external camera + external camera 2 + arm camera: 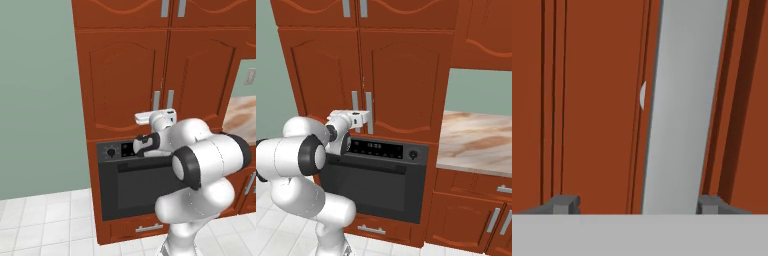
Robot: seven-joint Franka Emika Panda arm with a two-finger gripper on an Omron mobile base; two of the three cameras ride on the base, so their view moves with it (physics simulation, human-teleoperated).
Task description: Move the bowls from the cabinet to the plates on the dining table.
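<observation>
The tall reddish-brown cabinet (120,75) (401,75) stands with both arched doors closed, so the bowls are hidden. My gripper (367,118) (173,114) reaches level to the lower end of the left door's silver bar handle (369,112) (170,100). In the hand view that handle (684,110) runs up between my fingertips (566,204), nearer the right one. The gripper (639,204) is open, its jaws wide and touching nothing. The plates and the dining table are out of view.
A black built-in oven (135,185) (376,180) sits directly under the doors, below my arm. A marble-patterned counter (476,135) with low drawer cabinets runs to the right. White tiled floor (45,220) lies to the left.
</observation>
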